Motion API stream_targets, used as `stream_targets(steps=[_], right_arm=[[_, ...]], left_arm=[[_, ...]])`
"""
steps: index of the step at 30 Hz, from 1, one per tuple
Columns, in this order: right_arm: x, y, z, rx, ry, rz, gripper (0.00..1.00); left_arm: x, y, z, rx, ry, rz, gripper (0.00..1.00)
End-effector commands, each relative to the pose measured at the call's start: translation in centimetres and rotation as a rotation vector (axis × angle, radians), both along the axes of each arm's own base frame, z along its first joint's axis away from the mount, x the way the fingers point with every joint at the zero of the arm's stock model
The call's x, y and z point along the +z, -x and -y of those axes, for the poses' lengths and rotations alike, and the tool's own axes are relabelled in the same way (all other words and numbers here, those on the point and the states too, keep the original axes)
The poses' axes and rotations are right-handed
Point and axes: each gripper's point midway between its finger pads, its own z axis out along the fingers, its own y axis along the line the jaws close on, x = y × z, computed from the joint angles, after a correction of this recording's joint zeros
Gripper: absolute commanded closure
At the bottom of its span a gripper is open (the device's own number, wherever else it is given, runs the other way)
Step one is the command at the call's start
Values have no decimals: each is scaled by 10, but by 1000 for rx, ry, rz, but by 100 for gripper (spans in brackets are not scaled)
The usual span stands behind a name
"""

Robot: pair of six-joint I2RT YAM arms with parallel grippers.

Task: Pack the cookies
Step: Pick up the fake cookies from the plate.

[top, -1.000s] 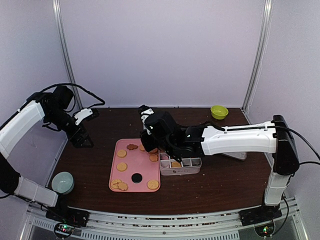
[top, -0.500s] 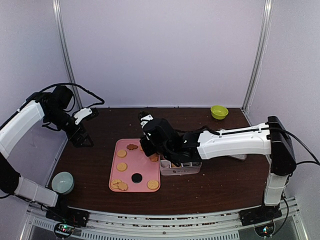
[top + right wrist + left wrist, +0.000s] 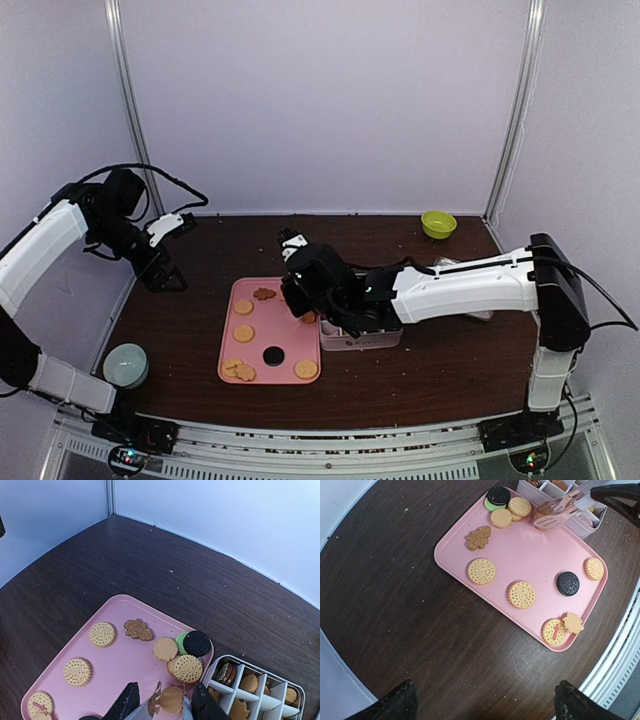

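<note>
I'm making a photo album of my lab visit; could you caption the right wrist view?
Right gripper holds tongs at a cookie over the pink tray, divided box alongside.

White-shelled left arm (image 3: 40,245) and right arm (image 3: 470,282), black joints, loose black cables (image 3: 165,178)

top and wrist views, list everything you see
rectangular plastic tray: 1, pink, table centre
small flat cookies: about 12, mostly golden, on tray; more in box
divided plastic box: 1, white, right of tray
metal tongs: 1, silvery, tips over tray
small round bowl: 1, green, far right corner
round container: 1, pale green, near left edge
wooden table: 1, dark brown, under everything
left arm: 1, white, jaws open, table's left
right arm: 1, white, jaws shut on tongs
</note>
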Motion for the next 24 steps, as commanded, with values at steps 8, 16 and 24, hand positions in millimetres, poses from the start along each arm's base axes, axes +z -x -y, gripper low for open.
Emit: stream_targets(steps=[8, 16, 24], right_arm=[[-21, 15, -16, 49, -16, -44, 60], [-11, 23, -26, 72, -67, -48, 66], [0, 13, -14, 29, 13, 16, 72]], left_arm=[[13, -11, 5, 15, 47, 31, 2], [12, -11, 5, 16, 45, 30, 2], [14, -11, 6, 15, 55, 30, 2]])
